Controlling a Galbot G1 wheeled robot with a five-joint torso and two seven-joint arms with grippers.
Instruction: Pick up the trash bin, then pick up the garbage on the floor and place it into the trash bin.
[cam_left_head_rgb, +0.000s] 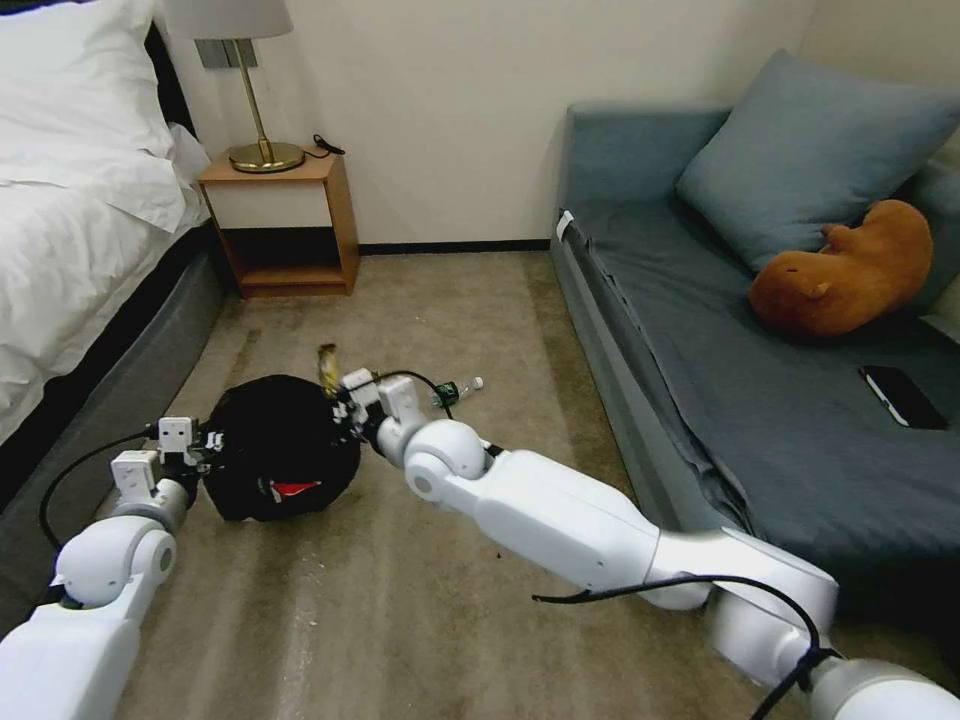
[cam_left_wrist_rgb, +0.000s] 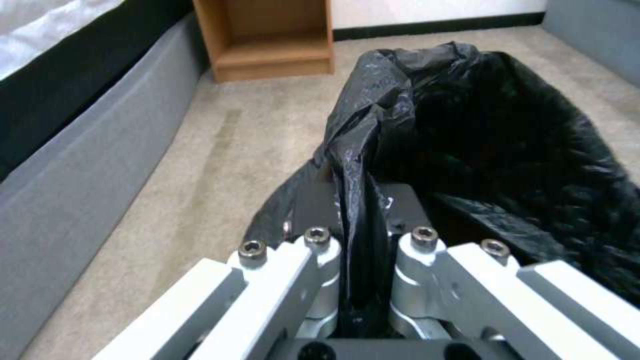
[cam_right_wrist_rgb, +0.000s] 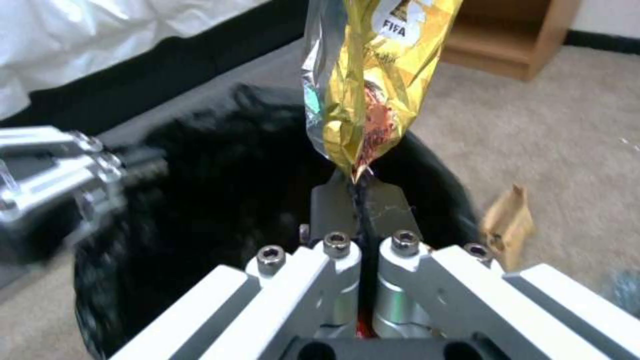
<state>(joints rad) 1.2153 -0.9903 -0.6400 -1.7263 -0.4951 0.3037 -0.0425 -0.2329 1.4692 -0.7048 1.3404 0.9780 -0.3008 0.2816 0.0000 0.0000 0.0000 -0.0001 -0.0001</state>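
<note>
The trash bin (cam_left_head_rgb: 270, 440), lined with a black bag (cam_left_wrist_rgb: 507, 150), is held up off the floor (cam_left_head_rgb: 400, 600) between my arms. My left gripper (cam_left_head_rgb: 203, 441) is shut on the bag-covered rim (cam_left_wrist_rgb: 353, 190). My right gripper (cam_left_head_rgb: 337, 400) hovers over the bin's far edge. It is shut on the lower tip of a yellow-brown snack wrapper (cam_right_wrist_rgb: 367, 75), which stands upright above the bin's opening (cam_right_wrist_rgb: 220, 200). Something red (cam_left_head_rgb: 293, 489) shows against the black bag. A crumpled tan paper bag (cam_right_wrist_rgb: 508, 222) lies on the carpet beside the bin. A small clear bottle with a green label (cam_left_head_rgb: 456, 388) lies just beyond my right wrist.
A bed (cam_left_head_rgb: 70, 250) runs along the left, with a wooden nightstand (cam_left_head_rgb: 285, 215) and a lamp (cam_left_head_rgb: 250, 90) at the wall. On the right, a grey sofa (cam_left_head_rgb: 720, 380) holds a cushion (cam_left_head_rgb: 810, 150), a brown plush toy (cam_left_head_rgb: 840, 270) and a black phone (cam_left_head_rgb: 903, 396).
</note>
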